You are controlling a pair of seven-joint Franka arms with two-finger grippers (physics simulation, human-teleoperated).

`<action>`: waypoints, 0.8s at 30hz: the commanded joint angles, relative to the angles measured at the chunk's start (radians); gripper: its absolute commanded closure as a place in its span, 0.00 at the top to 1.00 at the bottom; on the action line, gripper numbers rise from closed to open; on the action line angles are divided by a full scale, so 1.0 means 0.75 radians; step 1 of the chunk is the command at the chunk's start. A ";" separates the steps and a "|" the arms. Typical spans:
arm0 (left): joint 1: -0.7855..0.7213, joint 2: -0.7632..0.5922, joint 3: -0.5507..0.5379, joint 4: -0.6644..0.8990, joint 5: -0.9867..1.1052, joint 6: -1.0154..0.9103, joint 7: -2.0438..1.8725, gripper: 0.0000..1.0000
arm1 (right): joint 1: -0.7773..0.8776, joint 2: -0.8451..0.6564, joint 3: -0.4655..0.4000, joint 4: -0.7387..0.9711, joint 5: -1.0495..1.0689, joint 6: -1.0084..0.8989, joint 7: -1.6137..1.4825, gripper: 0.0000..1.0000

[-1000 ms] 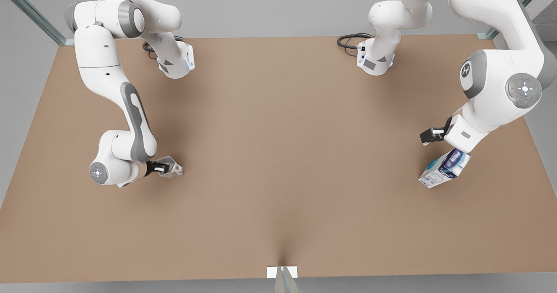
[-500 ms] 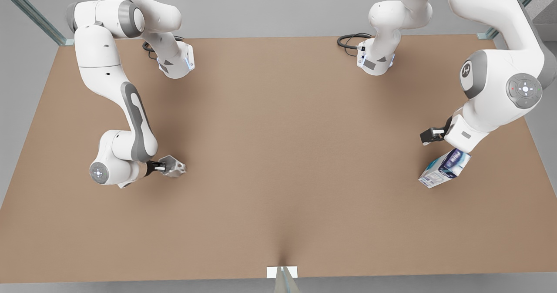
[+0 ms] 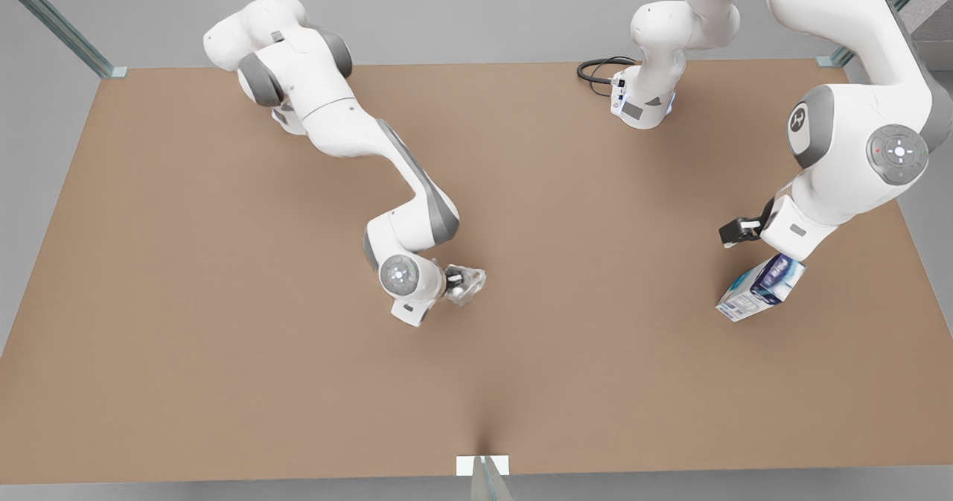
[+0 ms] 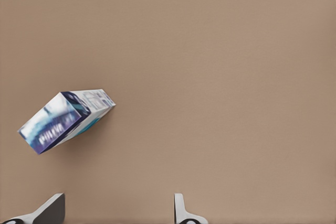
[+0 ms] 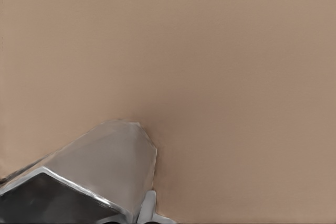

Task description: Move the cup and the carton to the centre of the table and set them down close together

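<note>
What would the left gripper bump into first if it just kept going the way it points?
Most likely the bare table. The open left gripper points down at it, and the carton lies off to one side of that line, though depth is hard to judge.

Both arms wear glossy white shells with grey joint bands, round button-marked caps and black base cables [image 3: 599, 69].
</note>
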 commanded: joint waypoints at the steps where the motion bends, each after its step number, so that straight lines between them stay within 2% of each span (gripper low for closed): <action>1: -0.001 0.000 0.001 0.000 0.000 0.000 0.000 1.00 | 0.018 0.009 -0.018 0.009 0.007 -0.002 0.005 0.21; 3: -0.001 0.002 0.001 0.000 0.000 -0.004 0.002 1.00 | 0.082 0.122 -0.135 0.101 0.121 -0.012 0.042 0.21; 6: -0.003 0.000 0.001 0.000 0.000 -0.006 0.000 1.00 | 0.084 0.191 -0.143 0.208 0.152 -0.002 0.093 0.21; 7: -0.003 0.000 0.001 0.000 0.000 -0.008 0.000 1.00 | 0.108 0.191 -0.164 0.214 0.152 0.000 0.099 0.30; 8: -0.003 0.000 0.001 0.000 0.000 -0.008 0.002 1.00 | 0.108 0.191 -0.168 0.214 0.158 0.008 0.099 0.91; 9: -0.003 0.000 0.001 0.000 -0.002 -0.008 0.002 1.00 | 0.110 0.189 -0.168 0.214 0.158 0.006 0.101 1.00; 24: 0.071 0.033 0.003 0.002 0.002 0.025 0.006 1.00 | 0.096 0.134 -0.164 0.210 0.160 -0.022 0.083 1.00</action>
